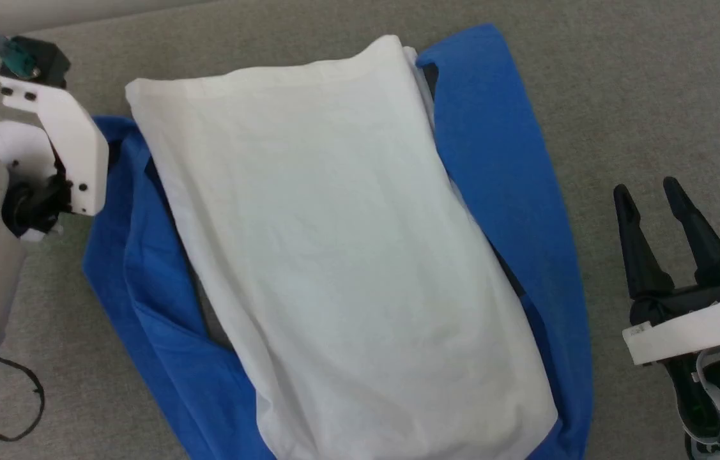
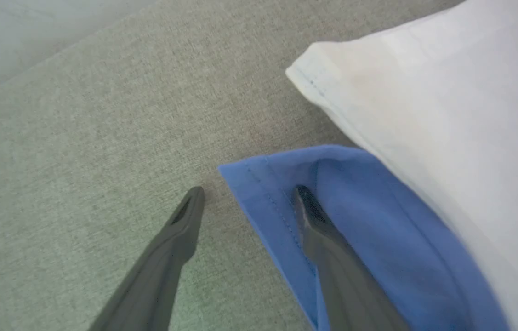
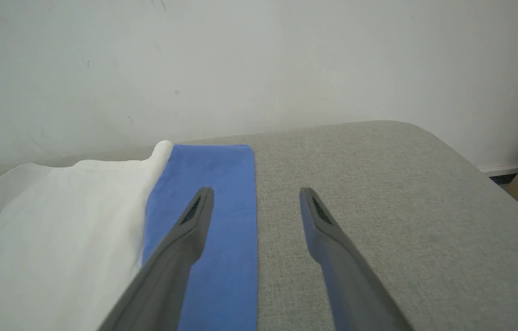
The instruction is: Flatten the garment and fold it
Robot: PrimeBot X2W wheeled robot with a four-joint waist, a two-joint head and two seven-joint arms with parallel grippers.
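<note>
The garment (image 1: 347, 255) lies in the middle of the grey cloth surface (image 1: 653, 76). Its white part is smooth and on top, and it runs at a slant from the far side down to the near edge. A blue sleeve (image 1: 500, 191) sticks out from under the white part on the right, and another blue sleeve (image 1: 142, 281) sticks out on the left. The left tool (image 2: 248, 191) is spread wide and holds nothing. It sits at the end of the left sleeve: one finger is over the blue cloth and the other is over the bare grey surface. I cannot tell if it touches the cloth. The right tool (image 1: 646, 186) is spread wide too and holds nothing. It hangs over the grey surface just beside the right sleeve. A pale wall (image 3: 259, 59) stands behind the far edge.
</note>
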